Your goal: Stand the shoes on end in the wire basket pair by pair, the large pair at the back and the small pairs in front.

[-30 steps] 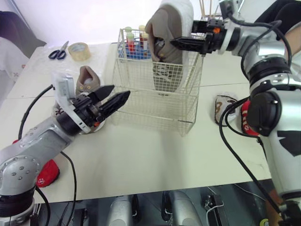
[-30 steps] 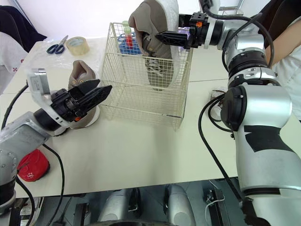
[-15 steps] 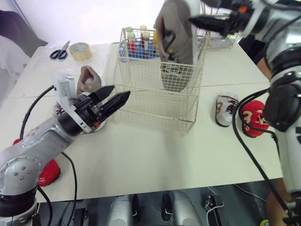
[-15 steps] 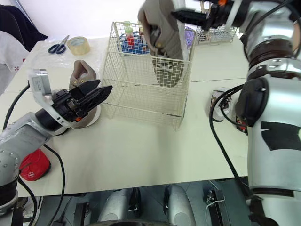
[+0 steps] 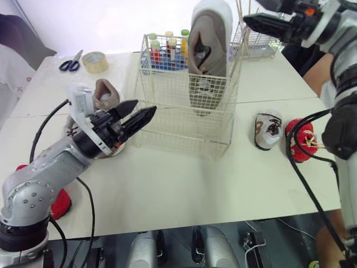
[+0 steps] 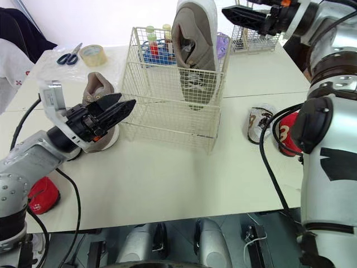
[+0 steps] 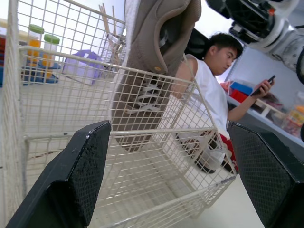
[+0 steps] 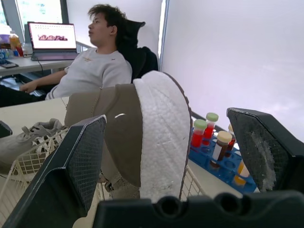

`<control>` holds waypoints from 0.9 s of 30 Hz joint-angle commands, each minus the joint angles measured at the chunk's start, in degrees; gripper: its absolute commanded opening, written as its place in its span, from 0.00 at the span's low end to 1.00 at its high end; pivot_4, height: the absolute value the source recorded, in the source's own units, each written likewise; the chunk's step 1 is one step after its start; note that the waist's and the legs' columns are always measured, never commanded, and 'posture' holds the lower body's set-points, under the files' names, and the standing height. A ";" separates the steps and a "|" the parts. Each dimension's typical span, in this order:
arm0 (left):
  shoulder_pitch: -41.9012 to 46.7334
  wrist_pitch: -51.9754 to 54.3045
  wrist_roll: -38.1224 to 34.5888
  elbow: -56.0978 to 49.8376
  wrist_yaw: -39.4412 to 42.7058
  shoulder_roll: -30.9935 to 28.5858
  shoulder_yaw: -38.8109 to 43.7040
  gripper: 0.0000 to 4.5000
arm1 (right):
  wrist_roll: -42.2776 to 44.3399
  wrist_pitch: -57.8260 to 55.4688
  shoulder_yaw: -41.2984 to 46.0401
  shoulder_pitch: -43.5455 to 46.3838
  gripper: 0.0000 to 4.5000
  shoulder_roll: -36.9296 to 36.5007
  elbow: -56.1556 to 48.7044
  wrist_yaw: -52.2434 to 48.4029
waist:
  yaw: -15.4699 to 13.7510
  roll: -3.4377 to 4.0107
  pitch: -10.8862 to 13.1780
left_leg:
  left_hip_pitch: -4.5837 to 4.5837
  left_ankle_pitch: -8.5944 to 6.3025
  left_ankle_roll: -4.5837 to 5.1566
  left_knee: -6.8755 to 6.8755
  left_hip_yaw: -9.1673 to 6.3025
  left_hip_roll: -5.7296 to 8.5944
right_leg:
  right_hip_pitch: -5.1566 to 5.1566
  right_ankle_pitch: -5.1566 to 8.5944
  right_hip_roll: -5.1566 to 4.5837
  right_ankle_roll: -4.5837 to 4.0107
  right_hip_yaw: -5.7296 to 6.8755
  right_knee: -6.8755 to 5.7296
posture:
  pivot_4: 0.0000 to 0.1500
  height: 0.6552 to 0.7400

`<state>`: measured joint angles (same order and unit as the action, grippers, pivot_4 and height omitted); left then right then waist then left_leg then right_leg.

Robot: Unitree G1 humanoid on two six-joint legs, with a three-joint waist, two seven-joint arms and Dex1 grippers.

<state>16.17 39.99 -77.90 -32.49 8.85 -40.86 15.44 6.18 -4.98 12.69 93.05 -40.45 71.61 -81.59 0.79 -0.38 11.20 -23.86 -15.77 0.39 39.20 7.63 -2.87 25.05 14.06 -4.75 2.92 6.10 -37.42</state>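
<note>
While one big shoe point(image 5: 207, 50) stands on end at the back of the wire basket point(image 5: 184, 131), its twin point(image 5: 105, 95) sits on the worktop point(image 5: 184, 184) just beside the empty, wide-spread left jaws; the right jaws, also spread, hang far off.

Table point(image 5: 184, 184): basket point(image 5: 178, 129), shoes point(image 5: 268, 130), tape point(image 5: 94, 60), probably scissors point(image 5: 70, 62)

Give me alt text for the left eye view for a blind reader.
A large taupe shoe stands toe-down in the wire basket, against its right side, with the open right end effector above to its right. The open left end effector hovers beside a second shoe on the table.
</note>
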 commanded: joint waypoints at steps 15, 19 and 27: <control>25.27 8.31 23.62 54.61 22.32 -25.29 -5.27 0.95 | 39.25 -53.26 -4.94 -34.92 0.99 -4.55 -86.88 -0.17 | -0.57 -0.03 -0.06 | 0.38 0.01 -0.06 -0.09 0.05 0.01 | -0.20 0.01 0.04 0.00 0.07 -0.14 | 1.00 1.00; 41.57 5.80 38.15 76.71 35.74 -22.05 -15.40 0.95 | 40.73 -52.19 -6.90 -39.46 0.99 -5.77 -93.16 1.43 | -1.44 -0.32 -0.09 | 0.21 0.00 -0.04 -0.03 0.15 0.16 | -0.14 0.01 0.07 0.00 0.13 -0.05 | 1.00 1.00; 58.73 -4.40 57.85 102.85 46.83 -10.80 -21.42 0.95 | 39.90 -48.89 -8.53 -47.15 0.99 -8.88 -99.79 6.54 | -1.33 -0.74 -0.25 | -0.49 -0.02 0.05 0.13 0.16 0.17 | 0.36 0.00 0.07 0.02 0.24 0.04 | 1.00 1.00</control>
<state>72.72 38.23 -23.09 68.28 54.74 -51.35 -6.07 45.44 -54.99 2.97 45.90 -48.39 -26.28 -76.33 -0.54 -1.12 10.96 -24.36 -15.79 0.44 39.33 7.79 -2.72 25.44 14.06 -4.67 2.94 6.34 -37.38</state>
